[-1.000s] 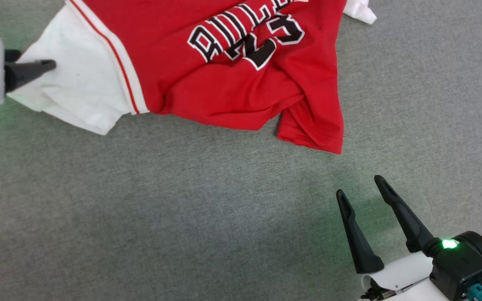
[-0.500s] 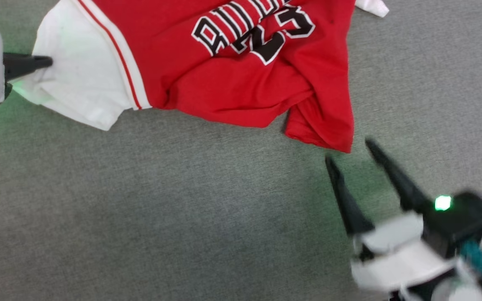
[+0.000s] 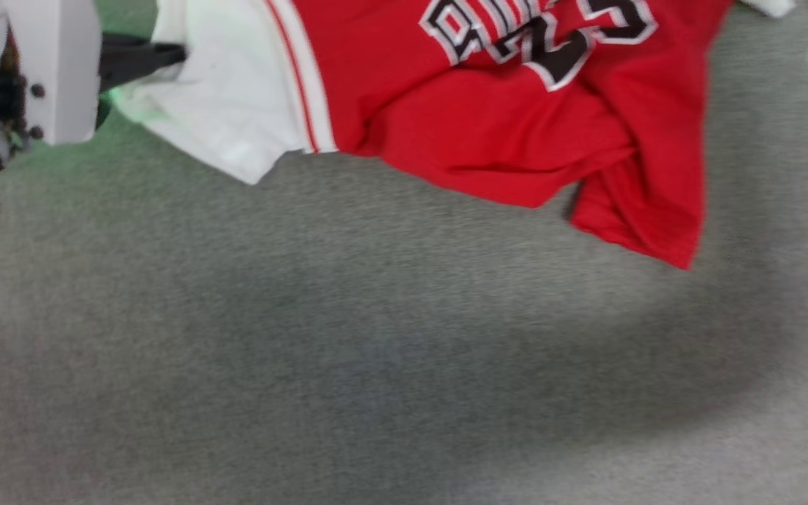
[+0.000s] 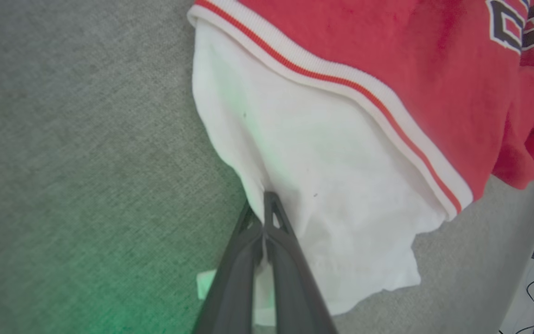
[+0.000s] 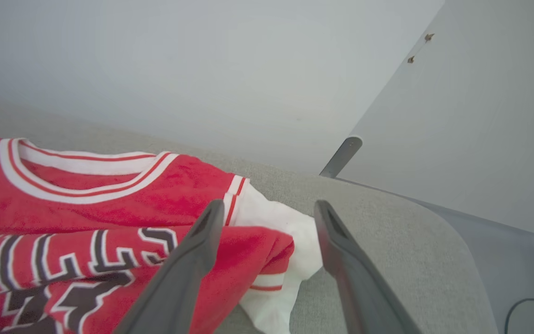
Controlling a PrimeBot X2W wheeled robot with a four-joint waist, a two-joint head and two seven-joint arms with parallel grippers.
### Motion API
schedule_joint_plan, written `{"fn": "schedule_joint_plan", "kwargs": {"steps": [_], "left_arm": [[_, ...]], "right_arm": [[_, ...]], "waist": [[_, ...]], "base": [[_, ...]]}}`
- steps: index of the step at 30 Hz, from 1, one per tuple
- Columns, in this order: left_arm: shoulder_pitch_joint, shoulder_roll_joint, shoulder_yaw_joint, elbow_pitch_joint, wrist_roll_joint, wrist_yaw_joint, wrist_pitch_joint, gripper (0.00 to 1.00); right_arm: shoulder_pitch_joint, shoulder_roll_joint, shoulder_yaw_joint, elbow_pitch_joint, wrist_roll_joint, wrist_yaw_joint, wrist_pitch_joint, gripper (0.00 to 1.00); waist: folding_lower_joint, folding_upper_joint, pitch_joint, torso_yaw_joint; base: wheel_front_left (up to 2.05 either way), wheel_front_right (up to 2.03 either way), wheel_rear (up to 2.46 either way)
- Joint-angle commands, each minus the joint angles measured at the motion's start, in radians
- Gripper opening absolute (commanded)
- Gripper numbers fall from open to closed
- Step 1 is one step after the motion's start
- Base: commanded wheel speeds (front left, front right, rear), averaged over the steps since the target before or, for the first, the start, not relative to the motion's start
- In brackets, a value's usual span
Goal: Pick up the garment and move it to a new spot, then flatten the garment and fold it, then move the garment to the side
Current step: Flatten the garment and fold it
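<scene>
Just one garment (image 3: pixel 502 119) here, crumpled on the grey table (image 3: pixel 376 351), one end near its rounded corner. Two grippers: left gripper (image 4: pixel 267 204) pinched tight on one white sleeve (image 4: pixel 322 185), right gripper (image 5: pixel 269 206) spread wide over the other sleeve (image 5: pixel 290 227).

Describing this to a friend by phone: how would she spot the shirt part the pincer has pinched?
On the grey cloth surface lies a red jersey with black-and-white lettering. At its end on the robot's left is a white short sleeve, its edge pinched by the shut left pincer. The other white sleeve lies free.
</scene>
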Motion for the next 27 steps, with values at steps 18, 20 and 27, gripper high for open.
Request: {"fn": "schedule_joint_plan", "kwargs": {"steps": [18, 20, 27], "left_arm": [[-0.076, -0.014, -0.141, -0.094, -0.031, 0.006, -0.042, 0.00], [-0.081, -0.006, -0.152, -0.096, -0.032, 0.007, -0.042, 0.00], [-0.104, 0.011, -0.166, -0.101, -0.047, 0.011, -0.045, 0.00]], "right_arm": [[-0.429, -0.085, -0.081, 0.505, -0.045, -0.001, 0.271, 1.00], [-0.432, -0.076, -0.070, 0.538, -0.037, -0.001, 0.299, 1.00], [-0.422, -0.055, -0.066, 0.573, -0.015, 0.000, 0.383, 1.00]], "waist": [[0.0000, -0.0001, 0.180, 0.196], [0.0000, -0.0001, 0.187, 0.190], [0.0000, -0.0001, 0.197, 0.169]], "base": [[0.00, 0.00, 0.00], [0.00, 0.00, 0.00], [0.00, 0.00, 0.00]]}}
